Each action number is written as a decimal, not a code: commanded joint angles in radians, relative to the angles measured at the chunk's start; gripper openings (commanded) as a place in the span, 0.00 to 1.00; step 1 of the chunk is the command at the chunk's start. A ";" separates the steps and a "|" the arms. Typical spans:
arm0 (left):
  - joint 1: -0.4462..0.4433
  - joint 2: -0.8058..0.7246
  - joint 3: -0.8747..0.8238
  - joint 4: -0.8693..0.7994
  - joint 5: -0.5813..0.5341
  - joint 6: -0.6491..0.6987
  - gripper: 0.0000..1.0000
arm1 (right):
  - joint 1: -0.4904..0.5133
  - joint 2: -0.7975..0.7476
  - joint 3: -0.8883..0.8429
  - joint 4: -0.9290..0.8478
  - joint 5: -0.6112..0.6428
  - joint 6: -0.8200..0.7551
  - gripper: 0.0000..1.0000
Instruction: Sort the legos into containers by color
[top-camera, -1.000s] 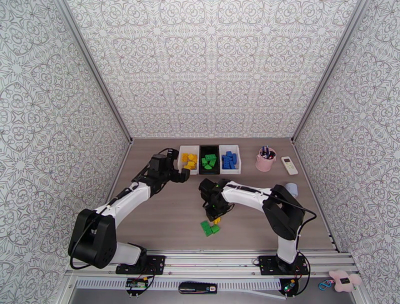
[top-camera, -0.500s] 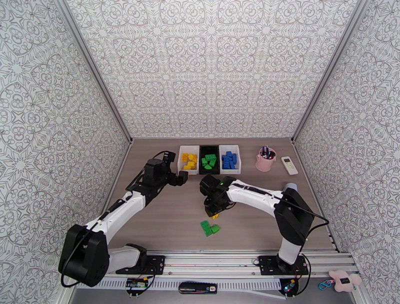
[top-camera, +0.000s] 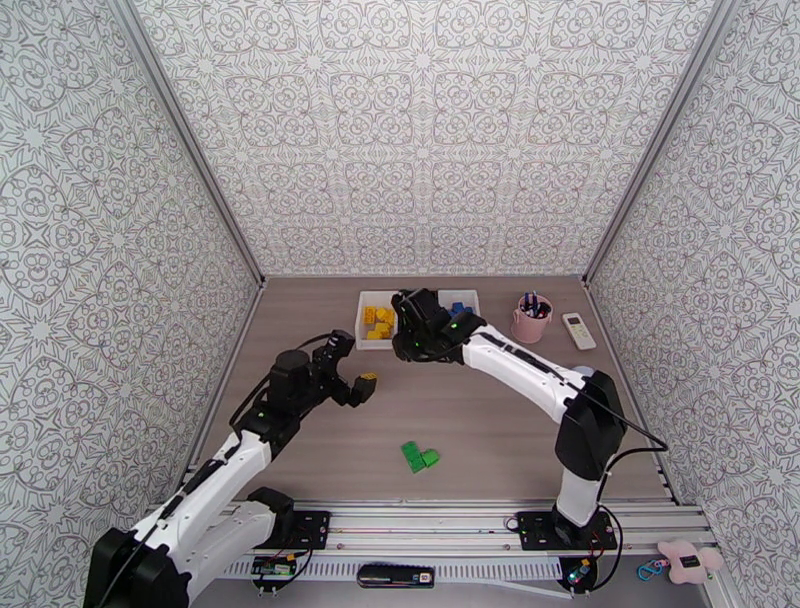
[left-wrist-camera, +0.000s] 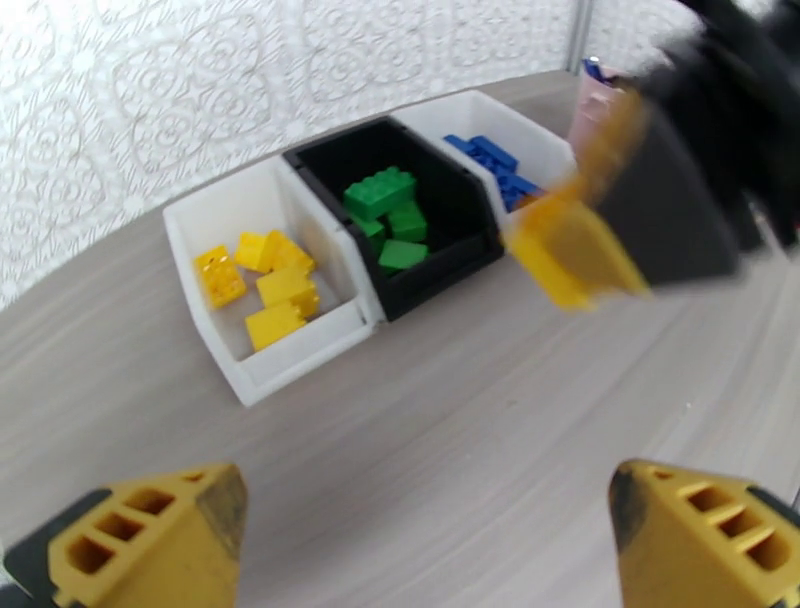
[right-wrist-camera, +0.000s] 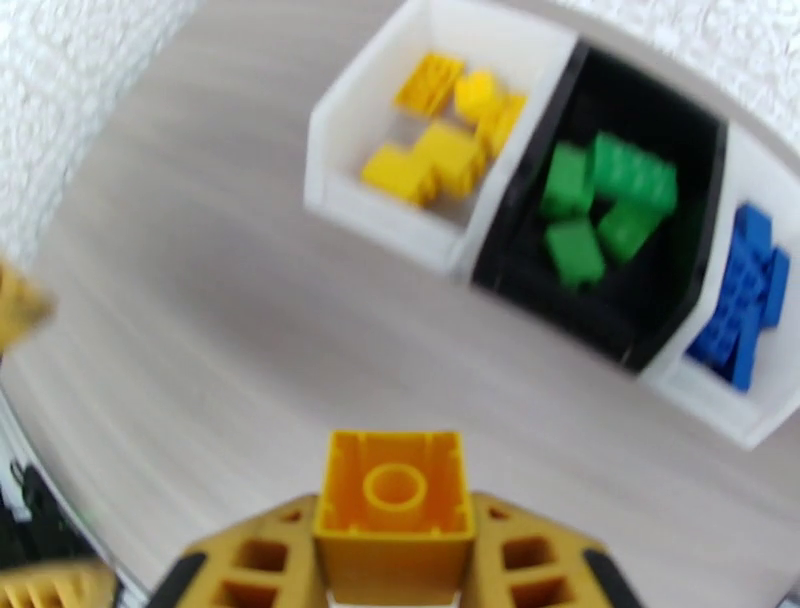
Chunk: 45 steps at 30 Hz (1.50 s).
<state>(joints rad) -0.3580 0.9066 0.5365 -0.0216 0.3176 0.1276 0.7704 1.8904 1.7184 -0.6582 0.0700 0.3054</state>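
Your left gripper (top-camera: 358, 388) hangs wide open and empty, near the left white bin (right-wrist-camera: 380, 215). Your right gripper (right-wrist-camera: 395, 545) pinches 1 yellow brick (right-wrist-camera: 395, 505) short of that bin: carry it over the yellows, then release. Green bricks (top-camera: 420, 457) lie loose on the table (top-camera: 500, 430).

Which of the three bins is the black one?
The middle bin, holding the green bricks. It sits between two white ones: the yellow-brick bin and the blue-brick bin.
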 joint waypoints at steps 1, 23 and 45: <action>-0.024 -0.048 -0.031 -0.007 0.015 0.079 1.00 | -0.034 0.105 0.100 0.059 0.042 -0.048 0.24; -0.092 -0.162 -0.095 -0.087 0.003 0.072 1.00 | -0.093 0.680 0.803 0.037 -0.026 -0.020 0.40; -0.484 -0.081 -0.137 -0.002 -0.186 0.064 1.00 | -0.142 -0.023 -0.118 0.306 -0.109 -0.047 0.91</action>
<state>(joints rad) -0.7883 0.8398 0.4290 -0.0769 0.2298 0.2352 0.6548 1.9476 1.7096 -0.4122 -0.0200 0.2394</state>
